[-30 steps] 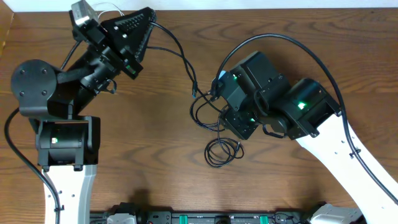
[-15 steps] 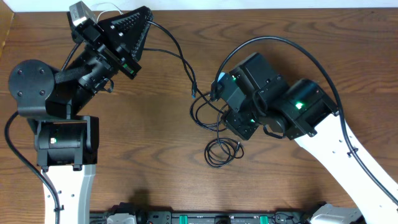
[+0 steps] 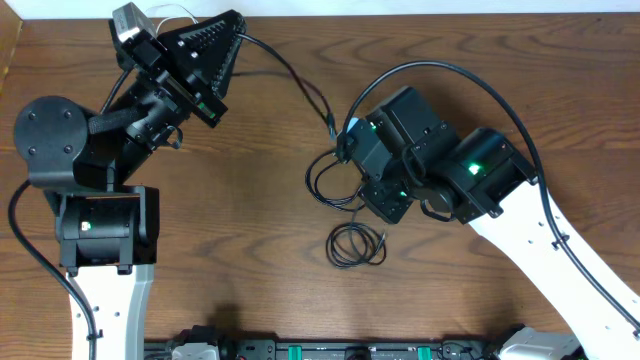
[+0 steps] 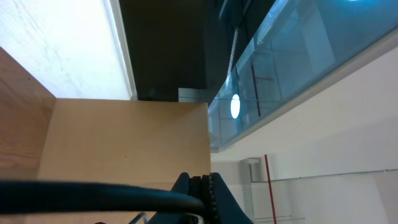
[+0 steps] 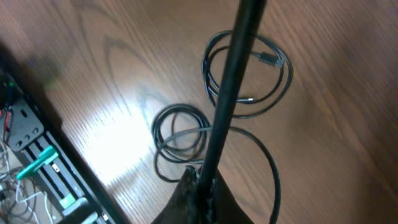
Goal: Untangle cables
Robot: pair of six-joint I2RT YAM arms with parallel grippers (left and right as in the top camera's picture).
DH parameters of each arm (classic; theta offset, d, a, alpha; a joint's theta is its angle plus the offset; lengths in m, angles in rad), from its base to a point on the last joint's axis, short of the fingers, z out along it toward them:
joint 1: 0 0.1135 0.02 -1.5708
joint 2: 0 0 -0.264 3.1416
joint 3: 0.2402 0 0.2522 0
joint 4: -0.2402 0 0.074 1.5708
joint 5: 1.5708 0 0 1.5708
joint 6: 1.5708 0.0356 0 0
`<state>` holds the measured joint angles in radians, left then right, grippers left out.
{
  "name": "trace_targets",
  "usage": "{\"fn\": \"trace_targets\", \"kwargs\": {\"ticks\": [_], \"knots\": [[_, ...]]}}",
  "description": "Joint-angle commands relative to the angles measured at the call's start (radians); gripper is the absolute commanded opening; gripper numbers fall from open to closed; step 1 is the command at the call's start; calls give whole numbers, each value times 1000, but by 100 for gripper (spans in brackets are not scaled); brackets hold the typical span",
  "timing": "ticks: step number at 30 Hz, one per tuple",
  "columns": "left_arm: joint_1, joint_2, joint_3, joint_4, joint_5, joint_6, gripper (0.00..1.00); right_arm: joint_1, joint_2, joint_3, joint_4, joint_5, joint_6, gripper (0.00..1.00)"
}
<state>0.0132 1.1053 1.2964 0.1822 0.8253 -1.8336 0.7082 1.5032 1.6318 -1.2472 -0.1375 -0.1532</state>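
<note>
Separation step: pinching black cable (image 3: pixel 300 80) with left fingers (image 4: pixel 217 200) and right fingers (image 5: pixel 186 200), both pressed shut, stretching it over bench (image 3: pixel 250 220) beside loose coils (image 3: pixel 336 246). Next, likely: opening left fingers to let go of the cable, watching for snags among those coils.

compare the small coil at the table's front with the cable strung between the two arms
The coil is wound in small loose rings; the strung cable runs as one long, gently bent line. The coil lies on the table with nothing gripping it, while the strung cable is pinched by the left fingers and the right fingers. Both are thin and black.
</note>
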Motion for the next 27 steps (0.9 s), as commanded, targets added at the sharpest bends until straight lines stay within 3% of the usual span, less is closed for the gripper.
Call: {"fn": "trace_targets", "kwargs": {"ticks": [1, 5, 7, 9, 11, 12, 17, 22, 27], "knots": [[5, -2, 11, 5, 5, 18, 7, 6, 6, -3, 17, 0, 72, 1], [11, 3, 11, -51, -3, 145, 8, 0, -21, 40, 21, 0, 201, 1], [17, 8, 11, -125, -3, 218, 17, -8, -44, 76, 21, -8, 252, 1], [17, 17, 11, -217, -3, 317, 37, -16, -71, 116, 21, -36, 276, 1], [17, 27, 11, -301, -3, 423, 74, -27, -100, 158, 20, -73, 292, 1], [17, 32, 11, -341, -3, 483, 85, -34, -113, 175, 19, -84, 311, 1], [17, 51, 11, -493, -3, 756, 89, -75, -174, 220, 14, -111, 462, 1], [6, 48, 11, -628, 16, 1006, 90, -133, -214, 220, 55, -125, 743, 1], [-39, 48, 11, -702, 93, 1146, 89, -166, -215, 220, 148, -187, 898, 1]]}}
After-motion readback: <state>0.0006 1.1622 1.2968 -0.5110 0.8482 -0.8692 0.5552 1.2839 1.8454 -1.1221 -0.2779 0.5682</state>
